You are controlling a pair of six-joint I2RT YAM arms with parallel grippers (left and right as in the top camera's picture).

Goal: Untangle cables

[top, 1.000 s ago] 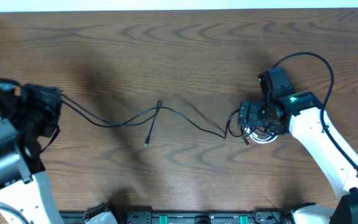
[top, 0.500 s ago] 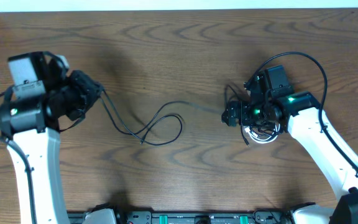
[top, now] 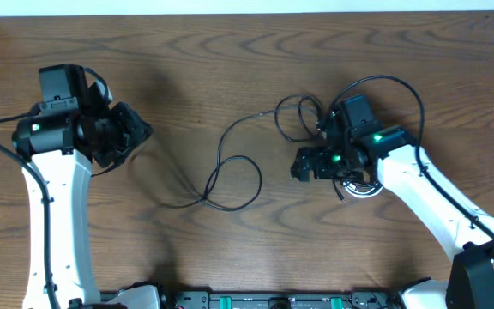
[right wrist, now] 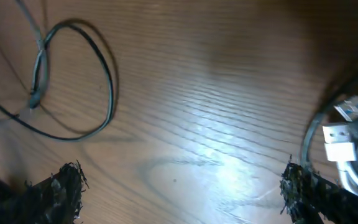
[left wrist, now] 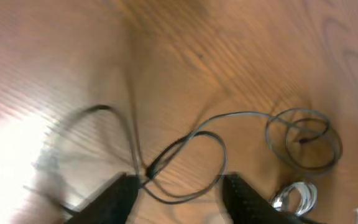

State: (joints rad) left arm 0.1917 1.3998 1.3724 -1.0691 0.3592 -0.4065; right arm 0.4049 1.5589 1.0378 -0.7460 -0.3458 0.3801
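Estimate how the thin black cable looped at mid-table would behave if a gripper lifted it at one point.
The black cable lies in loose curls with a crossed loop, so it is probably floppy and would drape from the grip. It looks thin, so likely light. Its other curls might drag or snag.

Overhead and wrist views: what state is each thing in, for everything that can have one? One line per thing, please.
left gripper: open, jaws apart, no grip visible.
right gripper: open wide, nothing between the jaws.
black cables: slack on the table, one large loop mid-table, smaller loops by the right arm; not straightened.
white cable: coiled, lying beside the right gripper, not held.
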